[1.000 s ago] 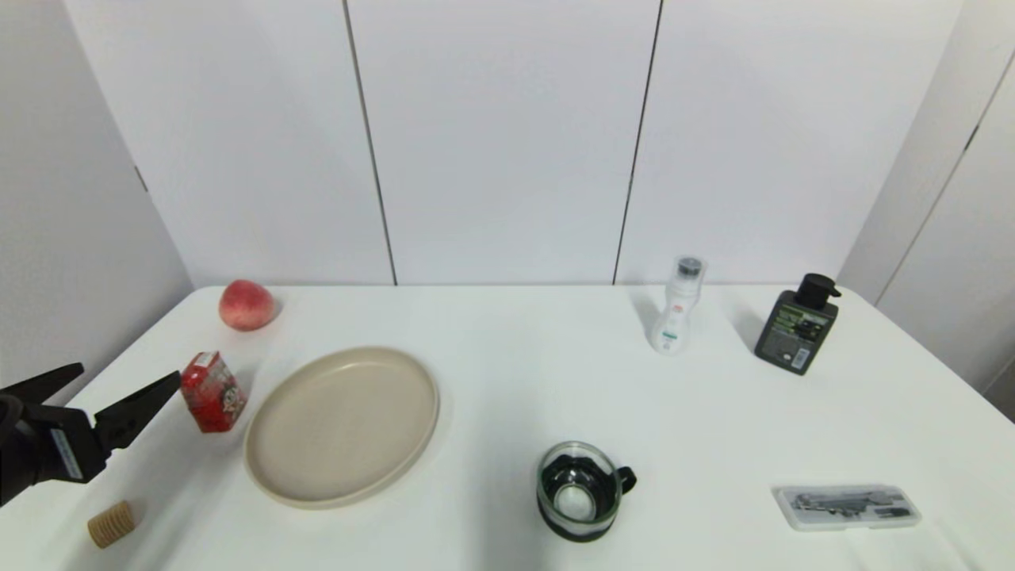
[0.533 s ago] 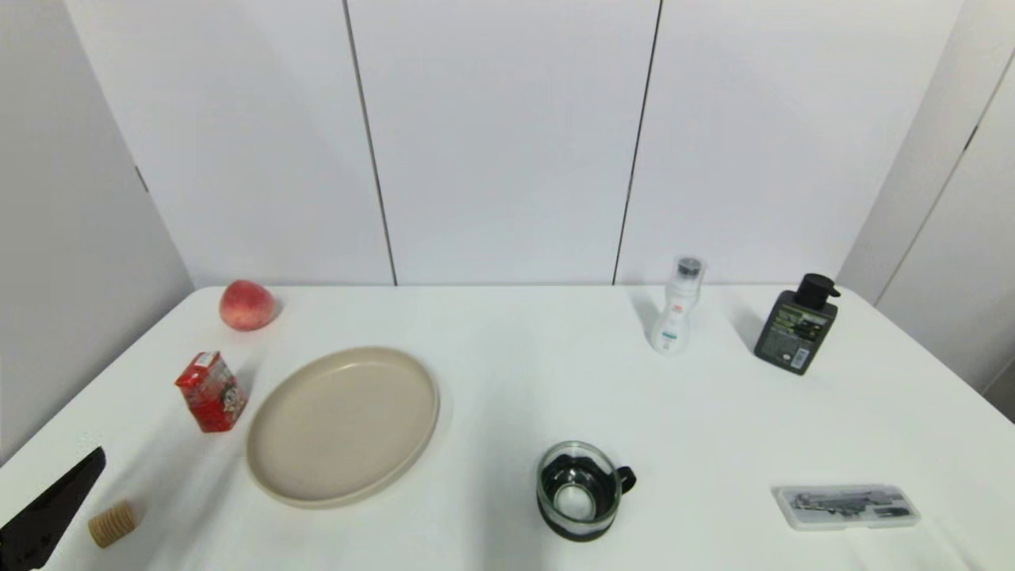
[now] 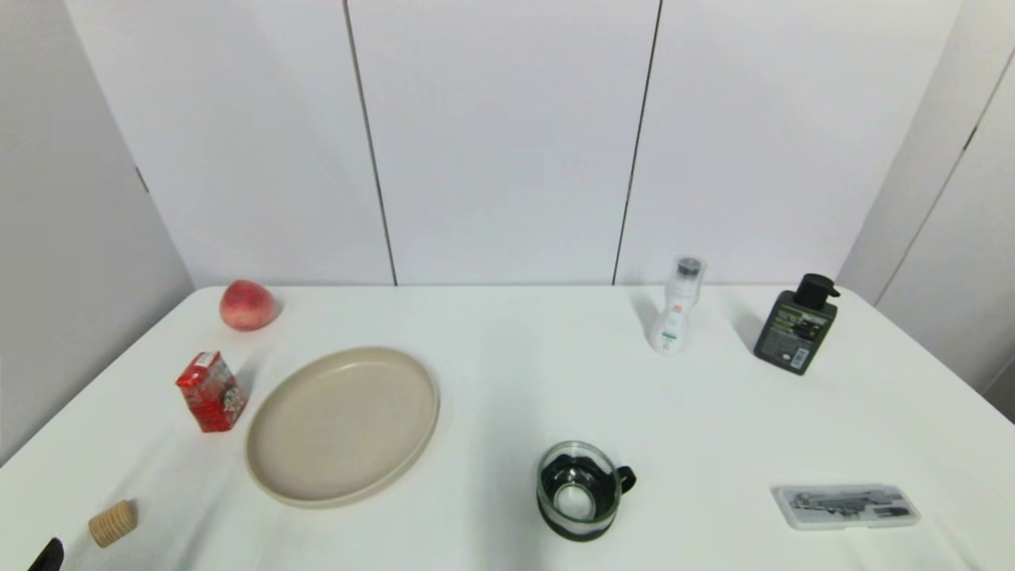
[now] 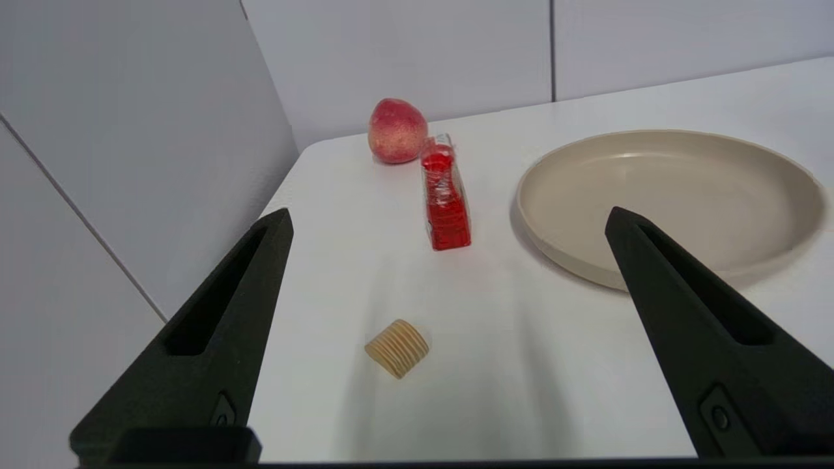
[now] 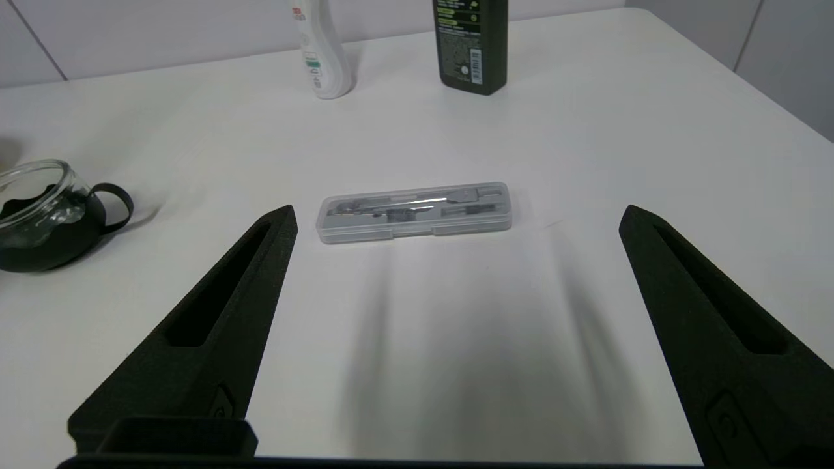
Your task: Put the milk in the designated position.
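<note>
Head view, going from my left across: only a black tip of my left claw (image 3: 47, 555) shows at the near left corner of the tabletop (image 3: 507, 381), and in the left wrist view its two fingers (image 4: 215, 312) stand wide apart with nothing between them, well above that corner. Just beyond it a small ribbed tan cork (image 3: 111, 523) lies on its side near the left edge. Farther along that edge the milk (image 3: 210, 391) stands upright, a small red carton with a gabled top, untouched and apart from my claw; it sits just beside the left rim of the beige plate (image 3: 342, 425), and I cannot tell whether the two touch. Behind the milk, near the far left corner, rests the peach (image 3: 247, 304). Toward the near edge around the middle stands a glass mug (image 3: 580, 492) with a dark base and handle. Near the far edge, right of the middle, a white plastic bottle (image 3: 674, 316) stands upright, and beside it a dark pump bottle (image 3: 798, 335). Toward the near right corner a clear plastic case (image 3: 845, 506) lies flat. My right claw (image 5: 456, 215) hangs low over the near right part of the tabletop, short of that case, fingers (image 5: 215, 319) spread wide and holding nothing.
</note>
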{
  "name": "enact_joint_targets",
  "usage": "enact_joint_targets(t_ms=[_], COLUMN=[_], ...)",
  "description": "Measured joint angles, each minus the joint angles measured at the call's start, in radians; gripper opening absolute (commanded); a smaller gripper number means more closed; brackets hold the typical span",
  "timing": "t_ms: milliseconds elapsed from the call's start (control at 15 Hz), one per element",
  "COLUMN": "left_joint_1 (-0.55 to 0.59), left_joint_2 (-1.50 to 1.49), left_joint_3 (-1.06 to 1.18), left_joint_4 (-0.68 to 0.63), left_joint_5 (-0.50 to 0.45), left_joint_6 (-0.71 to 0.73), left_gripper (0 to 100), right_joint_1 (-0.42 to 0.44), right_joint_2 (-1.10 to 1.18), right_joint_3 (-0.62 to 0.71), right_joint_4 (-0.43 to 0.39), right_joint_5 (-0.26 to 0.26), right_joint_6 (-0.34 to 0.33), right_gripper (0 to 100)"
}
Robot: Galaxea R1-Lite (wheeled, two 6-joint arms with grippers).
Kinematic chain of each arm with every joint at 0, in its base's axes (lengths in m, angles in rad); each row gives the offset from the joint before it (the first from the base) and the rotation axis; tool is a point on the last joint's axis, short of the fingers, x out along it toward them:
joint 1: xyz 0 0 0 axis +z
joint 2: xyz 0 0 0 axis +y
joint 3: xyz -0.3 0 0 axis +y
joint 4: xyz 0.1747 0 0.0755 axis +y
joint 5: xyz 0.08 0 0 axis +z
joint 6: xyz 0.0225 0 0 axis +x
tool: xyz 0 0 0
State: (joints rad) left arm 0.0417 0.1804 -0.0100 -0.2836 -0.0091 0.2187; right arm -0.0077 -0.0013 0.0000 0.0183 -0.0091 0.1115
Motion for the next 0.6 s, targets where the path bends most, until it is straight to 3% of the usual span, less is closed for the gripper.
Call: enact_joint_targets(t_ms=[267, 600], left_joint_1=[-0.027, -0.031], left_joint_2=[-0.146, -0.180], left_joint_3=[0.008, 0.010], left_joint_4=[0.247, 0.278], left_joint_5=[-0.042, -0.006], left_joint_6=[-0.022, -0.175], left_gripper=[100, 100], right_joint_1=[0.000, 0.000], right_joint_2=[0.000, 0.000], right_joint_3=[0.000, 0.000], right_joint_4=[0.000, 0.000], right_joint_5=[0.000, 0.000], right_joint_6=[0.001, 0.000], right_gripper=[100, 100])
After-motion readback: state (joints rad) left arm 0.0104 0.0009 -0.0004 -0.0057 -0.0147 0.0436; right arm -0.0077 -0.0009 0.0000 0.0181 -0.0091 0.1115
